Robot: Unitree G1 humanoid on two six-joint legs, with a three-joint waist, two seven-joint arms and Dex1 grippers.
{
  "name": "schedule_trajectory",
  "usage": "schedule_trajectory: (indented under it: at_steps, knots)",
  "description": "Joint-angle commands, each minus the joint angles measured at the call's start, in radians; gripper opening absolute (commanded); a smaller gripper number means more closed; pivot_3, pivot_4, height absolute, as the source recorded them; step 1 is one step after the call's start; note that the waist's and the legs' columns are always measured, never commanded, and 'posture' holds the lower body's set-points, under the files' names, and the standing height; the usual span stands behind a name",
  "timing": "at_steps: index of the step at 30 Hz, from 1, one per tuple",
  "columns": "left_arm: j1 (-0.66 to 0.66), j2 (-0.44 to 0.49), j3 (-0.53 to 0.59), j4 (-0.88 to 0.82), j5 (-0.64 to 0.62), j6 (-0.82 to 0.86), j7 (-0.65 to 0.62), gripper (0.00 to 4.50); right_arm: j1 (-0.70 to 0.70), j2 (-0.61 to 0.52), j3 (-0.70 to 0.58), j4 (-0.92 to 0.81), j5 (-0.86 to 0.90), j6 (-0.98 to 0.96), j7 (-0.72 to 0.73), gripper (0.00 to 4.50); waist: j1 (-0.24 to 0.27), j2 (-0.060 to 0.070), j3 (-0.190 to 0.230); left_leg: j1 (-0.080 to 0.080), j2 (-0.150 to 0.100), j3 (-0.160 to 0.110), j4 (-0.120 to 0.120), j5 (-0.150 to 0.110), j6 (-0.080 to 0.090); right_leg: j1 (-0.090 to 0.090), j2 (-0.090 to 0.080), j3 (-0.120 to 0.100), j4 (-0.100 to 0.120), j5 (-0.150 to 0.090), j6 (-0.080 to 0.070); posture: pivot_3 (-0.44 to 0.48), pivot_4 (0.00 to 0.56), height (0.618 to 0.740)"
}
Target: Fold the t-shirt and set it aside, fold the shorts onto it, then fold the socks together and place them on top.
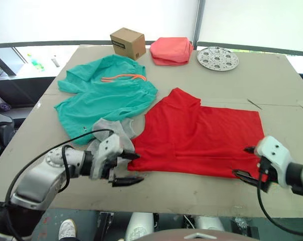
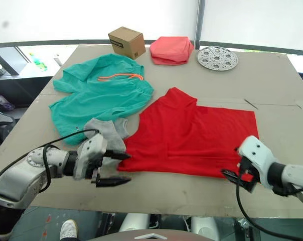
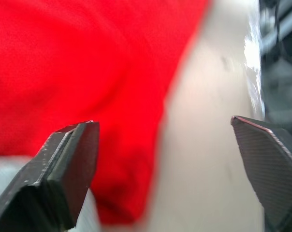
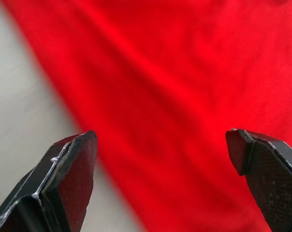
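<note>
Both grippers, left (image 1: 132, 167) and right (image 1: 248, 162), hold their jaws wide apart, empty, at the t-shirt (image 1: 201, 133) near edge.

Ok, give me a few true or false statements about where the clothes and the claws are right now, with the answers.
1. Both claws are open. True: left claw and right claw hold nothing.
2. The t-shirt is already folded small. False: it lies spread on the table.
3. The socks lie between shorts and t-shirt. True.
4. The cardboard box sits on the shorts. False: it stands beyond them.
</note>
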Motion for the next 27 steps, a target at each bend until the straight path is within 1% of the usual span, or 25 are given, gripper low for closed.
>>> schedule_trajectory:
  at_steps: [1,3,6,9,11,15,16,18,19,20,21,24,25,26,27]
  knots:
    - [0.034,-0.018,-0.021,0.007,0.085,-0.126,0.006,4.44,0.070,-0.025,-0.024,0.045,-0.078,-0.121,0.036,4.50,0.001,0.000,0.000,0.000,-0.001,0.000,0.000,0.000,0.000,0.000,-0.002,-0.001,0.000,0.000,0.000,0.000,0.150,0.740]
    - [0.036,-0.056,-0.028,0.018,0.103,-0.135,0.050,4.44,0.091,-0.022,-0.020,0.101,-0.120,-0.155,0.019,4.50,0.002,0.001,0.000,0.000,-0.002,0.000,0.000,0.000,0.000,0.000,-0.006,-0.004,0.000,0.000,0.000,0.000,0.150,0.740]
    - [0.028,-0.092,-0.041,0.033,0.156,-0.167,0.092,4.44,0.129,-0.030,-0.037,0.122,-0.137,-0.158,0.034,4.50,0.006,0.000,0.001,-0.001,-0.003,0.000,0.000,0.001,0.001,0.000,-0.013,-0.011,0.000,0.000,0.000,0.000,0.150,0.740]
    - [0.017,-0.115,-0.050,0.046,0.183,-0.178,0.118,4.44,0.157,-0.051,-0.036,0.129,-0.169,-0.146,0.036,4.50,0.014,0.002,0.001,-0.001,-0.003,-0.001,0.000,0.001,0.002,0.000,-0.012,-0.014,0.000,0.001,0.000,0.000,0.150,0.740]
    - [0.010,-0.128,-0.053,0.056,0.201,-0.182,0.139,4.44,0.148,-0.053,-0.032,0.142,-0.172,-0.121,0.023,4.50,0.015,0.001,0.001,-0.001,-0.002,-0.002,-0.001,0.003,0.004,0.000,-0.011,-0.014,0.000,0.002,-0.003,0.000,0.150,0.740]
    - [0.006,-0.127,-0.064,0.069,0.220,-0.184,0.144,4.44,0.126,-0.072,-0.012,0.207,-0.212,-0.101,0.004,4.50,0.017,0.001,0.001,-0.001,-0.003,-0.002,-0.001,0.003,0.006,0.000,-0.010,-0.015,0.000,0.001,-0.001,0.000,0.150,0.740]
    - [0.008,-0.121,-0.072,0.079,0.234,-0.192,0.141,4.21,0.128,-0.089,0.000,0.226,-0.225,-0.097,0.011,4.25,0.017,0.001,0.001,-0.001,-0.003,-0.002,-0.001,0.003,0.006,0.000,-0.010,-0.015,0.000,0.001,-0.001,0.000,0.150,0.740]
    - [0.011,-0.112,-0.085,0.097,0.255,-0.192,0.138,3.58,0.136,-0.116,0.020,0.252,-0.245,-0.096,0.024,3.61,0.017,0.001,0.000,-0.001,-0.003,-0.002,0.000,0.003,0.007,0.000,-0.010,-0.015,0.000,-0.001,0.001,0.000,0.150,0.740]
    - [0.010,-0.109,-0.093,0.109,0.267,-0.196,0.137,3.17,0.136,-0.125,0.030,0.259,-0.245,-0.088,0.030,3.18,0.017,0.000,0.000,-0.001,-0.003,-0.002,0.000,0.003,0.007,0.000,-0.010,-0.015,0.000,-0.001,0.003,0.000,0.150,0.740]
    - [0.008,-0.111,-0.098,0.121,0.276,-0.205,0.138,2.61,0.135,-0.129,0.038,0.262,-0.244,-0.086,0.032,2.65,0.017,-0.001,-0.001,-0.001,-0.003,-0.002,0.000,0.003,0.007,0.001,-0.010,-0.015,0.000,-0.002,0.003,0.000,0.150,0.740]
    - [0.007,-0.115,-0.101,0.129,0.280,-0.209,0.138,2.28,0.133,-0.129,0.045,0.264,-0.241,-0.083,0.032,2.32,0.017,-0.002,-0.002,-0.001,-0.003,-0.002,0.000,0.003,0.007,0.001,-0.011,-0.015,0.000,-0.002,0.003,0.000,0.150,0.740]
    - [0.004,-0.125,-0.106,0.143,0.286,-0.219,0.138,0.87,0.126,-0.127,0.060,0.265,-0.242,-0.084,0.029,0.96,0.017,-0.007,-0.006,-0.001,-0.004,-0.002,0.000,0.001,0.004,0.001,-0.011,-0.015,0.000,-0.002,0.003,0.000,0.150,0.740]
    - [0.004,-0.124,-0.109,0.144,0.285,-0.225,0.132,0.35,0.120,-0.126,0.063,0.262,-0.240,-0.082,0.029,0.44,0.017,-0.008,-0.007,-0.001,-0.004,-0.002,0.001,0.001,0.004,0.001,-0.012,-0.015,0.000,-0.002,0.003,0.000,0.150,0.740]
    - [0.004,-0.123,-0.112,0.145,0.285,-0.234,0.125,0.02,0.114,-0.126,0.065,0.260,-0.237,-0.082,0.030,0.08,0.017,-0.008,-0.007,-0.001,-0.003,-0.002,0.001,0.001,0.004,0.001,-0.012,-0.015,0.000,-0.002,0.003,0.000,0.150,0.740]
    - [0.004,-0.123,-0.113,0.147,0.282,-0.239,0.119,0.00,0.109,-0.127,0.067,0.258,-0.235,-0.081,0.032,0.03,0.017,-0.007,-0.007,-0.001,-0.004,-0.002,0.002,0.001,0.004,0.001,-0.012,-0.015,0.000,-0.001,0.003,0.000,0.150,0.740]
